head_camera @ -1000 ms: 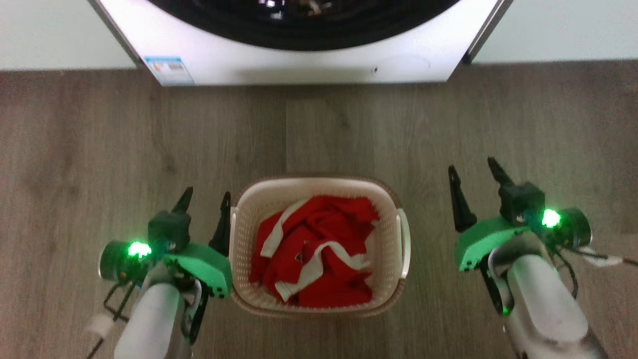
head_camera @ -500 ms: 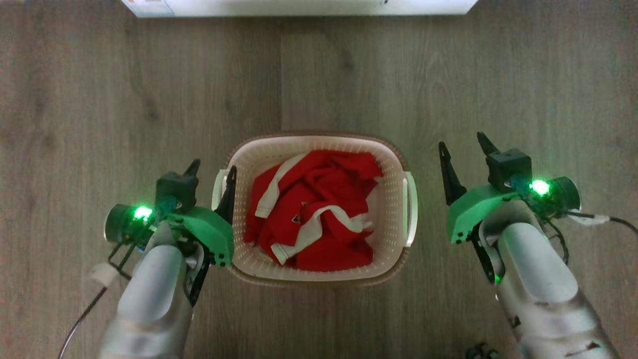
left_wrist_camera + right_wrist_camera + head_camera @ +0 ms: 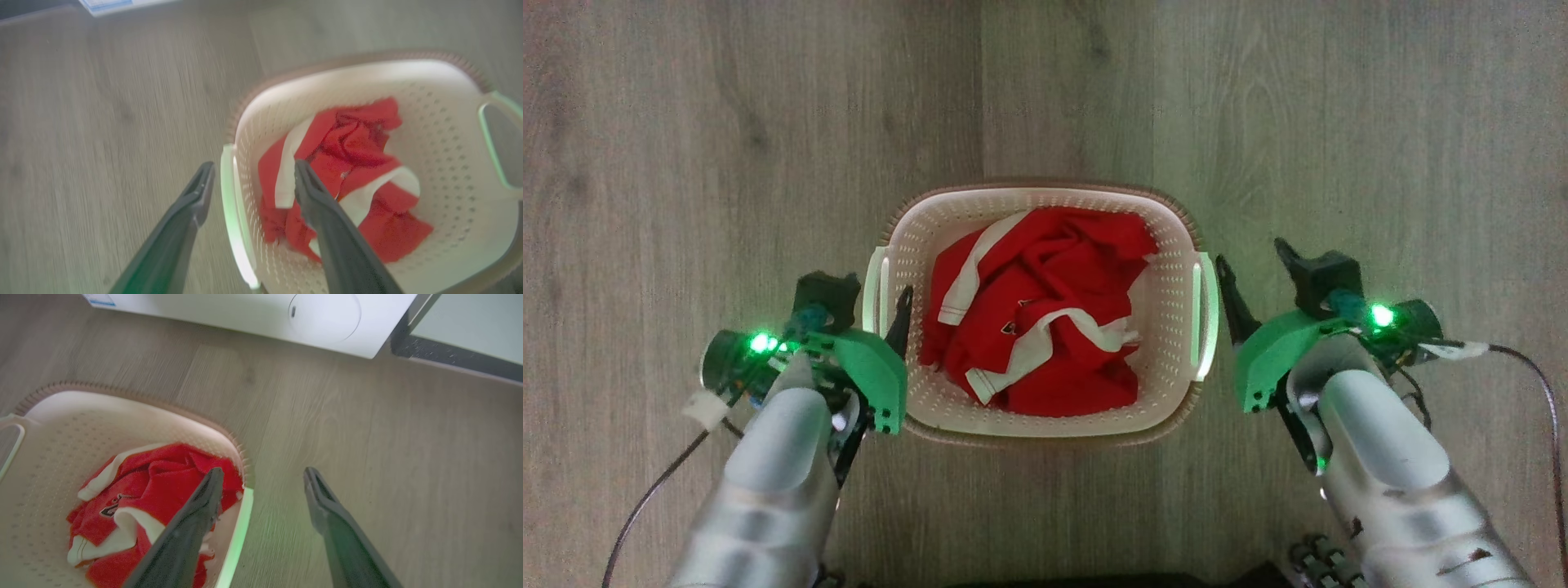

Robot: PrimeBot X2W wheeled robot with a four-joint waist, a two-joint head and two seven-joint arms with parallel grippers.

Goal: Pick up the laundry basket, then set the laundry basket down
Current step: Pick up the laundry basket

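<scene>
head view: the laundry basket sits on the wooden floor between the two arms, upright, with a crumpled red garment with white trim inside it. the left gripper is spread wide and grips nothing. it straddles the basket's left handle: in the left wrist view one dark finger is over the floor outside the handle and the other is over the red garment inside the wall. whether either finger touches the plastic cannot be told.

the right gripper is also spread wide and empty. from the head its inner finger lies just beside the right handle, on the outer side. in the right wrist view the handle's edge shows between the two fingers, the outer finger over bare floor. the white base of a washing machine stands on the floor beyond the basket.
</scene>
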